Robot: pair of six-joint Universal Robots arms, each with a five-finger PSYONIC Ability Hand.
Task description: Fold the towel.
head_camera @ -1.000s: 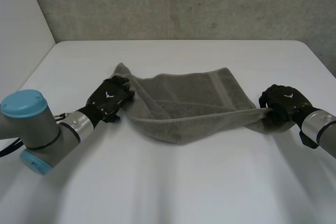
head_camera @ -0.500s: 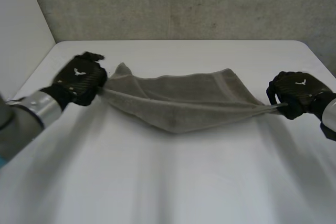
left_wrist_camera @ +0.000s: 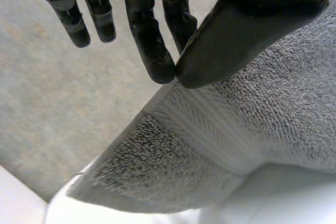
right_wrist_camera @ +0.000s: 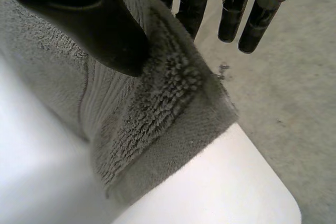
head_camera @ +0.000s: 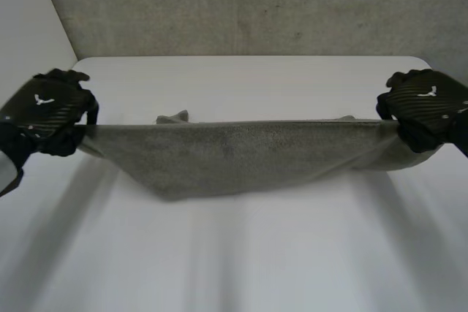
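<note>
Towel (head_camera: 234, 155) is hanging in the air above the white table (head_camera: 241, 261), stretched into a taut band between the two hands. Its upper edge is running almost straight from hand to hand, and its lower part is sagging towards the table on the left side. Small humps of cloth are peeking over the upper edge behind it; whether they are resting on the table I cannot tell.

Left hand (head_camera: 44, 111) is pinching one end of the upper edge. In the left wrist view its thumb (left_wrist_camera: 252, 30) is pressing the woven border against a fingertip while the other fingers are standing straight and free. Right hand (head_camera: 428, 104) is pinching the opposite end, with its thumb (right_wrist_camera: 89, 19) bearing down on the pile and fingers backing the cloth from behind.

A second ago the towel was lying crumpled on the table with both hands low at its ends. Since then the hands have been rising and drawing apart, pulling the wrinkles out. That is leaving the cloth spread and tensioned, so I judge the folding proper is only now becoming possible, with no fold made yet.
</note>
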